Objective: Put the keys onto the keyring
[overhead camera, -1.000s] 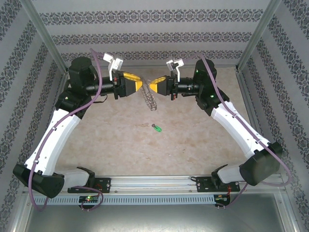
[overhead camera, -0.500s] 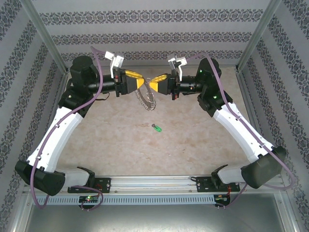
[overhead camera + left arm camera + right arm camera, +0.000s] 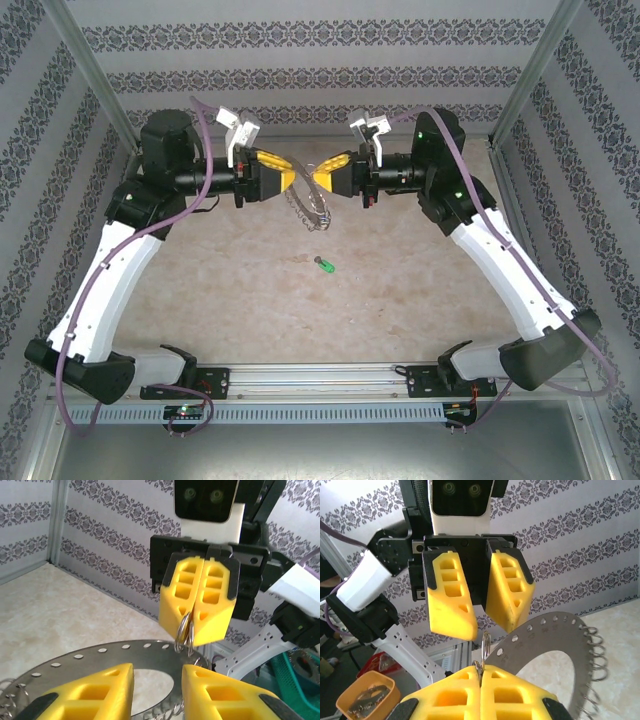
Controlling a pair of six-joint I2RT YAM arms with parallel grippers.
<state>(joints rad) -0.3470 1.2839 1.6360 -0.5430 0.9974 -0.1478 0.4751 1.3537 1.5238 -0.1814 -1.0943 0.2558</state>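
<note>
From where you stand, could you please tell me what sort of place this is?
Probably a small robot test cell: wallpapered walls on an aluminium frame, a marble-look tabletop, left arm and right arm bolted to a rail.

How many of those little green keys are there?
1. The green key lies on the table, just on the near side of the keyring. More could be hidden from view.

Bright, even light; perhaps slightly soft.

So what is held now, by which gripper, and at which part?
The right gripper is shut on a small wire loop at the rim of the keyring. The left gripper stands open and seems to grip nothing.
</note>
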